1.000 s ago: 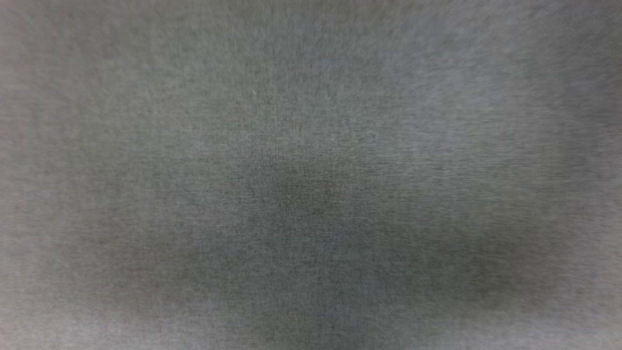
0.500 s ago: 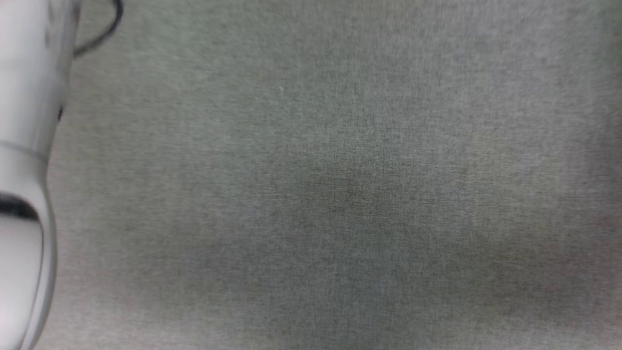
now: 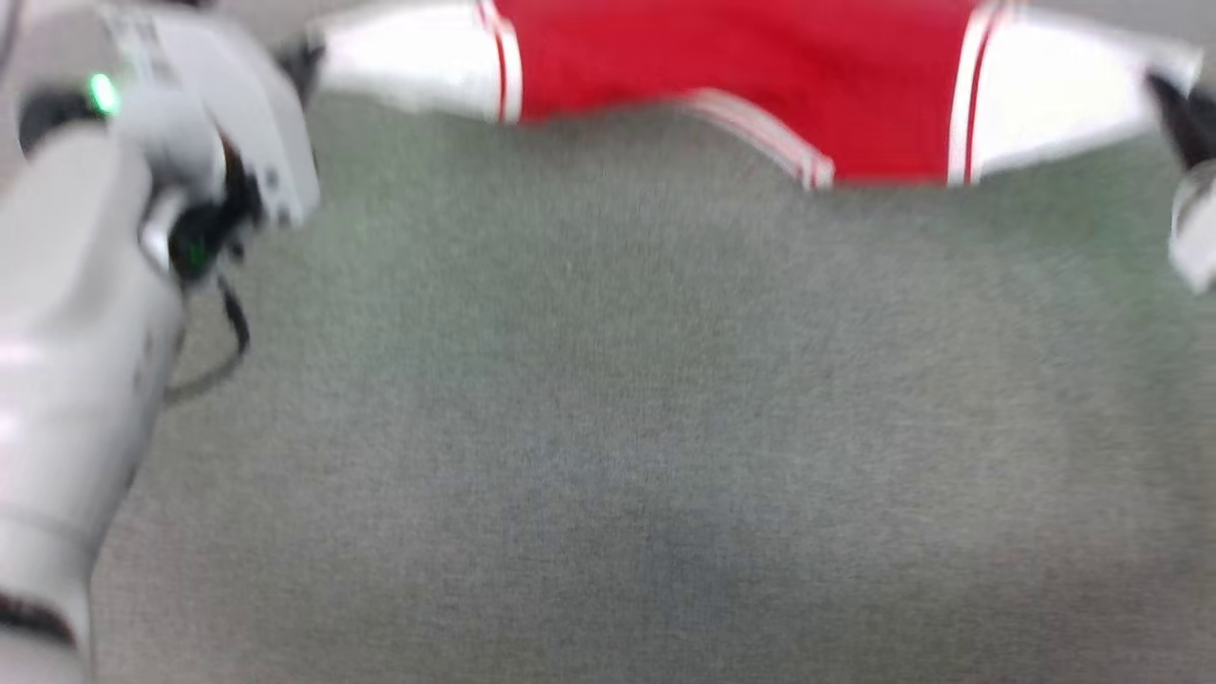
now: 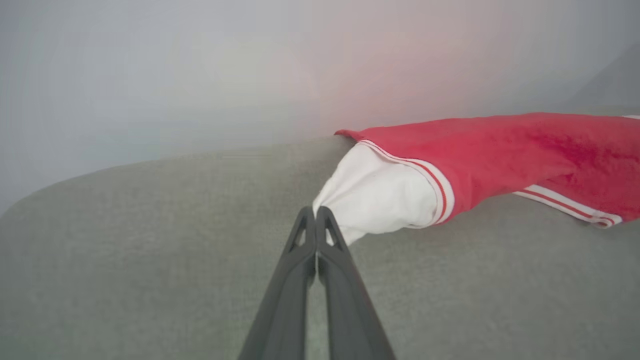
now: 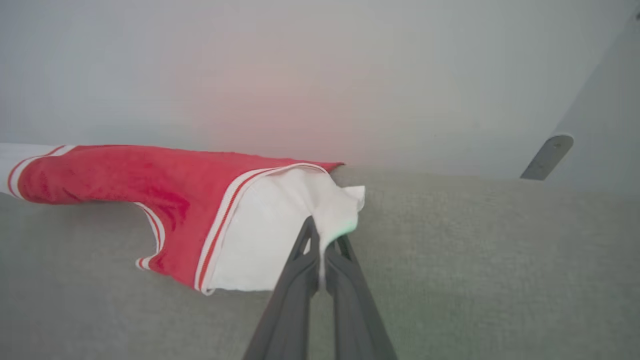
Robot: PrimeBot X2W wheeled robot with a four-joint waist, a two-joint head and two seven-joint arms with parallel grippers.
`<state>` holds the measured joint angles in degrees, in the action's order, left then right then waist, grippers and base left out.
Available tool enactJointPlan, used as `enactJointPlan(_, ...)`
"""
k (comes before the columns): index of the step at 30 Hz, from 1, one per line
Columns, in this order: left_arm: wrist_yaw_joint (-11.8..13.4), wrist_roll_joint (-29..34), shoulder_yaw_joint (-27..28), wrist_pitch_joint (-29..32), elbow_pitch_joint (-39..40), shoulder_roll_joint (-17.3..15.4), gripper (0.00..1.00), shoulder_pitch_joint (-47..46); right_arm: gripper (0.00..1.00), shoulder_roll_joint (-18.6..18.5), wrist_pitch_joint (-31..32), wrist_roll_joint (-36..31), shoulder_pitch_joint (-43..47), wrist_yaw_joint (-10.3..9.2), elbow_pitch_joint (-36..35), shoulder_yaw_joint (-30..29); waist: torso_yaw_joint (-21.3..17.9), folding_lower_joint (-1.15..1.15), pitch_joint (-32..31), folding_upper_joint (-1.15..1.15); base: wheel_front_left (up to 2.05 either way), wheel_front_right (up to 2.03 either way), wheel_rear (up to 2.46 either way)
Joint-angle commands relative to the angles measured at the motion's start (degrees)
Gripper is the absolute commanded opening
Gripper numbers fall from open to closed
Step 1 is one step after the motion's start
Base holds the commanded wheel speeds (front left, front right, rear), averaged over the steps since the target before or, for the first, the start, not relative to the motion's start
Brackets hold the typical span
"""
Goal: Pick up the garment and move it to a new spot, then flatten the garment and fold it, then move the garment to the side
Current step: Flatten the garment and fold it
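Observation:
The garment [image 3: 731, 76], red with white sleeve ends and red-and-white stripe trim, is stretched across the top of the head view over the grey surface. My left gripper [image 3: 299, 62] is at its left sleeve end and my right gripper [image 3: 1173, 119] at its right sleeve end. In the left wrist view my left gripper [image 4: 316, 212] is shut on the tip of a white sleeve [image 4: 380, 195]. In the right wrist view my right gripper [image 5: 320, 227] is shut on the other white sleeve [image 5: 280, 230]. The chest lettering is hidden.
Grey woven fabric [image 3: 608, 427] covers the work surface below the garment. A pale wall [image 4: 200, 75] rises just behind the surface's far edge. A grey metal bracket [image 5: 547, 155] stands at the far right in the right wrist view.
The head camera has swung: the bare grey surface gave way to my left forearm at the left edge, and now the stretched garment and both grippers show at the top.

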<state>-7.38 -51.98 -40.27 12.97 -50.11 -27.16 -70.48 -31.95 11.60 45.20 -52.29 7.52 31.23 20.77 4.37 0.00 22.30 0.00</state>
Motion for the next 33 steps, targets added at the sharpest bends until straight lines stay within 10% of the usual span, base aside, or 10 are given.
enactJointPlan(1, 0.6, -1.1, 0.1, 1.0, 2.5, -1.7, 0.0, 4.1, 0.0, -1.9, 0.9, 1.0, 4.2, -0.06, -2.8, 0.2, -1.6, 0.0, -8.7, 0.0, 0.0, 0.0, 0.0)
enactJointPlan(7, 7.7, -4.2, 0.8, 5.0, 19.9, -9.1, 0.0, 19.2, 0.0, -7.1, 4.9, 4.6, 19.6, -0.06, -12.5, -1.9, -1.5, 0.0, -12.4, 0.0, 0.0, 0.0, 0.0)
enactJointPlan(22, 36.2, -13.7, 7.0, 5.2, 67.2, -30.2, 0.0, 61.1, 0.0, -9.9, 15.2, 4.2, 53.1, -0.05, -33.2, -12.4, -0.6, 0.0, -12.1, 0.0, 0.0, 0.0, 0.0)
enactJointPlan(27, 39.2, -14.5, 7.3, 2.5, 70.7, -30.8, 0.0, 67.3, 0.0, -8.4, 17.5, 1.3, 58.8, -0.06, -35.8, -15.1, -0.2, 0.0, -11.0, 0.0, 0.0, 0.0, 0.0)
enactJointPlan(33, 36.5, -13.2, 6.6, -0.8, 67.9, -28.0, 0.0, 67.2, 0.0, -4.9, 18.9, -3.1, 58.4, -0.06, -34.1, -15.5, -0.4, 0.0, -9.7, 0.0, 0.0, 0.0, 0.0)
